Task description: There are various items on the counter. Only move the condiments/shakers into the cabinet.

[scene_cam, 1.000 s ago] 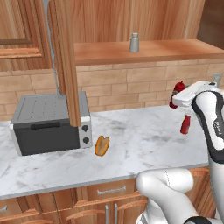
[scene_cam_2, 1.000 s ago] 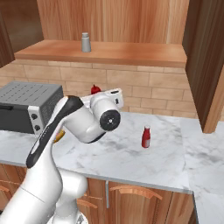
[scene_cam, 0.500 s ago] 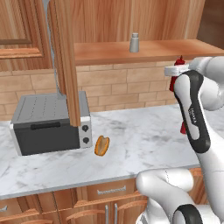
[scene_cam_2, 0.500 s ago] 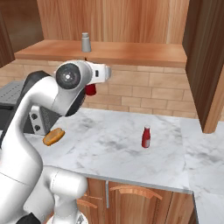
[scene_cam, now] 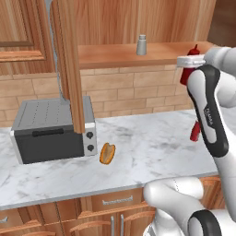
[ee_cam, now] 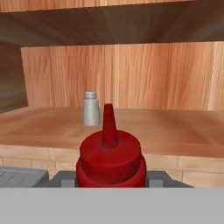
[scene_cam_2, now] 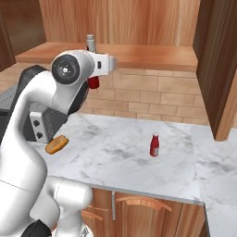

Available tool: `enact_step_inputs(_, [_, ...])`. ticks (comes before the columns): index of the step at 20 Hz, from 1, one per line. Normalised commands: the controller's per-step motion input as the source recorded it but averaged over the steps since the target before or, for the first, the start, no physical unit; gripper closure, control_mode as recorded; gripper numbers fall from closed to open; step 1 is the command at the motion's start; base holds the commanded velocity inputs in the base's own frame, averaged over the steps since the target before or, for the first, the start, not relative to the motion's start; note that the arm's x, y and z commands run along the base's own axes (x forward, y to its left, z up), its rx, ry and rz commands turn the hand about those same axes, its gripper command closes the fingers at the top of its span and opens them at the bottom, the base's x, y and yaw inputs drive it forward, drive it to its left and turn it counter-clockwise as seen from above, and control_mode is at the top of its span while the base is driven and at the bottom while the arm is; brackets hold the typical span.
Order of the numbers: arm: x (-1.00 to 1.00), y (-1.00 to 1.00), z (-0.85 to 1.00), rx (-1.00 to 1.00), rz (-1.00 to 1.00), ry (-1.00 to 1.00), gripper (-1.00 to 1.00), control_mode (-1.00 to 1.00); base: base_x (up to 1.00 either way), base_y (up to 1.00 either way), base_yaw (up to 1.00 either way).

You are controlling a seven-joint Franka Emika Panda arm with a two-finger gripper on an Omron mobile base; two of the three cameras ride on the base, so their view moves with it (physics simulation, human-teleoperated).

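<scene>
My gripper [ee_cam: 110,176] is shut on a red squeeze bottle [ee_cam: 110,157], held upright in front of the cabinet shelf [ee_cam: 175,131]. From the left base view the held bottle [scene_cam: 190,69] is level with the shelf's right end [scene_cam: 115,55]. The grey shaker [scene_cam: 141,45] stands on the shelf, beyond the bottle and slightly left in the hand view [ee_cam: 91,109]. A second red bottle [scene_cam_2: 154,144] stands on the marble counter [scene_cam_2: 115,157]; my arm half hides it [scene_cam: 196,131] from the left. The orange-brown bun [scene_cam: 107,153] lies near the counter's front.
A grey toaster oven [scene_cam: 50,131] sits at the counter's left. The tall cabinet door [scene_cam: 69,64] hangs open above it. A wooden side panel [scene_cam_2: 217,69] stands at the right. Drawers with metal handles [scene_cam_2: 134,201] run below the counter.
My arm has raised the held red bottle from just above the counter to shelf height and brought it toward the shelf. The shaker, bun and other bottle have stayed put.
</scene>
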Motion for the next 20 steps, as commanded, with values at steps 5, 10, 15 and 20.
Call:
enact_step_inputs(5, [-0.02,0.0,0.79,0.0,0.0,-0.24,1.0,-1.0,0.0,0.0,0.0])
enact_step_inputs(10, [0.1,0.0,0.7,0.02,0.0,-0.04,1.0,-1.0,0.0,0.0,0.0])
enact_step_inputs(15, [0.34,0.0,0.2,0.01,0.0,0.13,1.0,-1.0,0.0,0.0,0.0])
enact_step_inputs(20, [0.46,0.0,0.0,0.0,0.0,0.08,1.0,-1.0,0.0,0.0,0.0])
